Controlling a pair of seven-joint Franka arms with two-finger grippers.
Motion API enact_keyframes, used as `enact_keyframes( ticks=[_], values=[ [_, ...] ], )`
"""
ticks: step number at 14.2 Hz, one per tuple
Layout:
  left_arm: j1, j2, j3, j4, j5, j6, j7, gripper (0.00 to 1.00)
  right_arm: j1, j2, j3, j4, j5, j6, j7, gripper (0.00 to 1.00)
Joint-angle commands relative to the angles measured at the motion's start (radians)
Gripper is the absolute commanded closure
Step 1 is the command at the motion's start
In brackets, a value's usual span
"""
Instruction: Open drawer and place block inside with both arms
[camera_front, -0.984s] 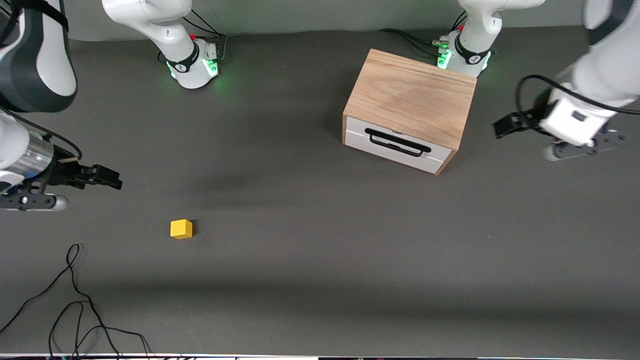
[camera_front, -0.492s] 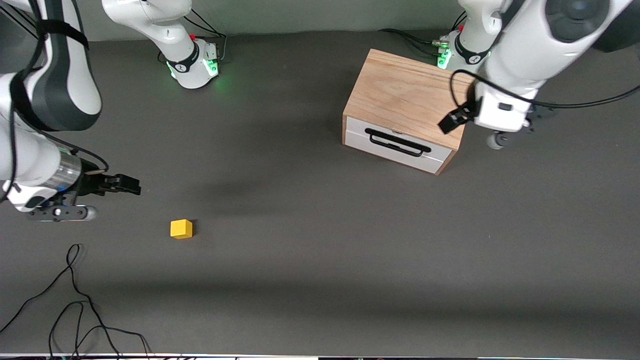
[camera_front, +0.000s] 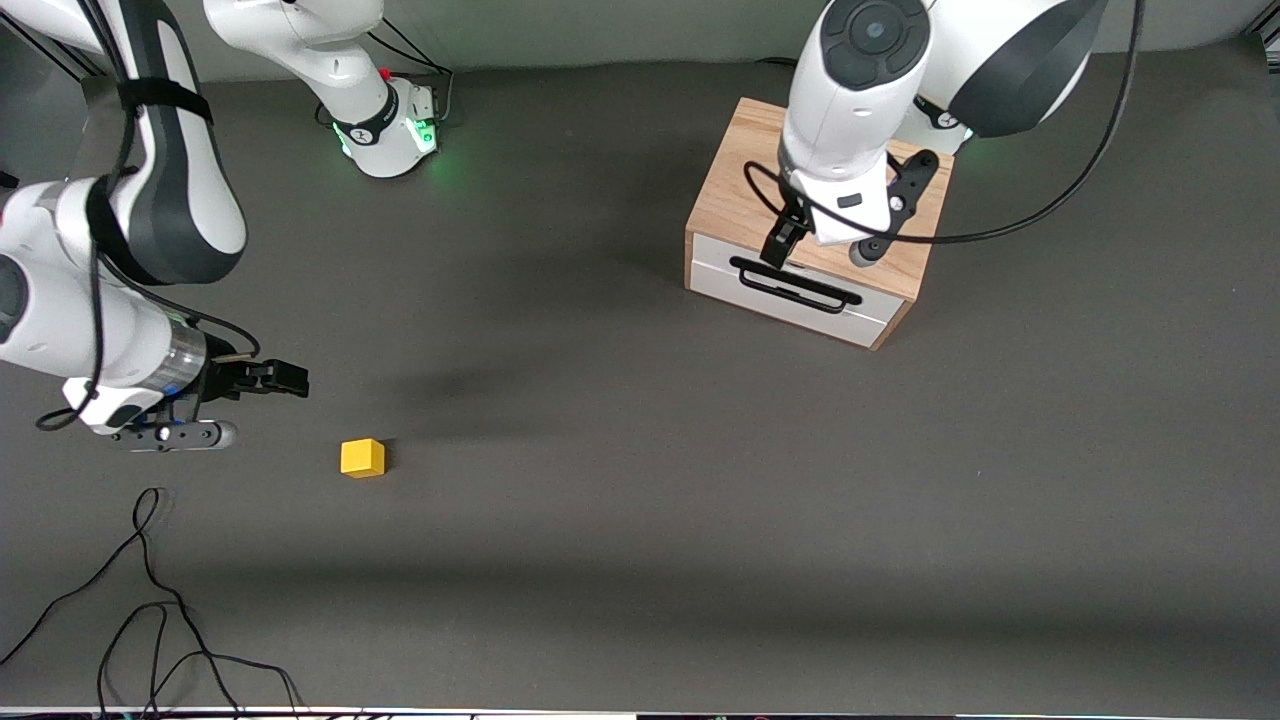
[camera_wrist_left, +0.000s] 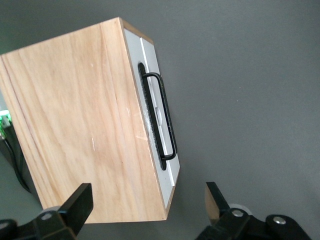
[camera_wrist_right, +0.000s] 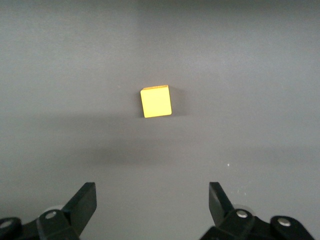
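Note:
The light oak cabinet (camera_front: 800, 190) stands toward the left arm's end of the table. Its drawer (camera_front: 790, 295) is shut, with a white front and black bar handle (camera_front: 795, 285). My left gripper (camera_front: 782, 240) hangs open and empty over the cabinet's front top edge. In the left wrist view the cabinet (camera_wrist_left: 75, 130) and handle (camera_wrist_left: 160, 117) show between the open fingers (camera_wrist_left: 80, 202). The yellow block (camera_front: 362, 458) lies on the grey table toward the right arm's end. My right gripper (camera_front: 285, 378) is open and empty, over the table beside the block. The block shows in the right wrist view (camera_wrist_right: 156, 101).
Black cables (camera_front: 150, 600) lie loose on the table near the front camera at the right arm's end. The two arm bases (camera_front: 385, 130) stand along the table's back edge. The table top is dark grey cloth (camera_front: 640, 500).
My left arm has swung in from the table's end to over the cabinet's front edge. My right gripper has moved closer to the block. Block and cabinet have not moved.

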Motion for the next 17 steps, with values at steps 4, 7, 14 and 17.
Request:
enact_keyframes(
  ticks=[4,7,14,17],
  values=[
    [-0.003,-0.002,0.018,-0.116,0.029,0.088,-0.085,0.0,0.002,0.02,-0.009,-0.186,-0.016,0.274,-0.037,0.0],
    [0.005,0.001,0.022,-0.222,0.032,0.209,-0.085,0.0,0.003,0.075,-0.009,-0.211,-0.016,0.353,-0.037,0.0],
    [0.017,0.151,0.025,-0.25,0.093,0.314,-0.14,0.0,0.005,0.255,-0.005,-0.199,-0.005,0.597,-0.02,0.0],
    [0.017,0.187,0.025,-0.252,0.101,0.34,-0.147,0.0,0.006,0.293,0.0,-0.168,0.0,0.609,-0.019,0.0]
  ],
)
